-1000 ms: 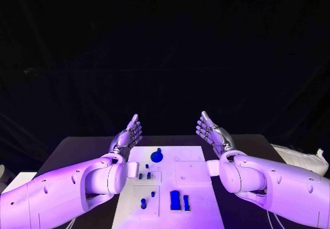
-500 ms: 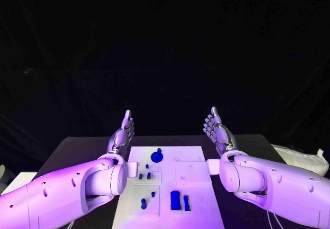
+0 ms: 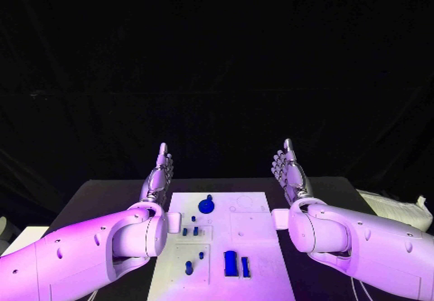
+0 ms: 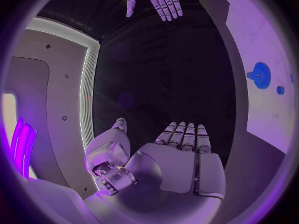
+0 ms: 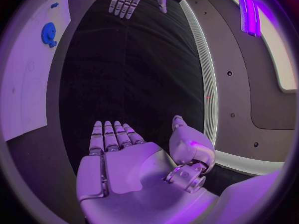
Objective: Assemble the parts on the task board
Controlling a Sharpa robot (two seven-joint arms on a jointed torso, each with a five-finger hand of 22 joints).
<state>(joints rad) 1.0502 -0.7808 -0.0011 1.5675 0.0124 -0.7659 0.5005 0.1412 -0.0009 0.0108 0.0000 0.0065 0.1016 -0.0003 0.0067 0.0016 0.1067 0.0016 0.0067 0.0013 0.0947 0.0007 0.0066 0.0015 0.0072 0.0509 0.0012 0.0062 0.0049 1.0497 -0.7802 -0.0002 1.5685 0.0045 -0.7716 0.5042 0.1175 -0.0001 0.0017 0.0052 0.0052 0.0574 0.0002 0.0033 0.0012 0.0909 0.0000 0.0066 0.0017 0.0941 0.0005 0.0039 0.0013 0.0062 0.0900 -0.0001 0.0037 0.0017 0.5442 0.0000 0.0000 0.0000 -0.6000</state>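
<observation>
Hovering flat and empty, fingers straight and apart: left hand (image 3: pixel 158 174) left of centre, right hand (image 3: pixel 290 172) right of centre in head view, both raised past the far end of the board (image 3: pixel 249 235). Holding nothing, touching nothing. Board lying lower centre on the tabletop (image 3: pixel 108 191), long axis running from bottom edge up the frame, between the two arms. Blue gear (image 3: pixel 206 204) near board's far end, toward left hand; small pegs (image 3: pixel 189 231) mid-board, left side; tall blocks (image 3: pixel 235 263) at near end, approx. equidistant from both hands. Parts all below and nearer than both hands, so any reach = down and back.
</observation>
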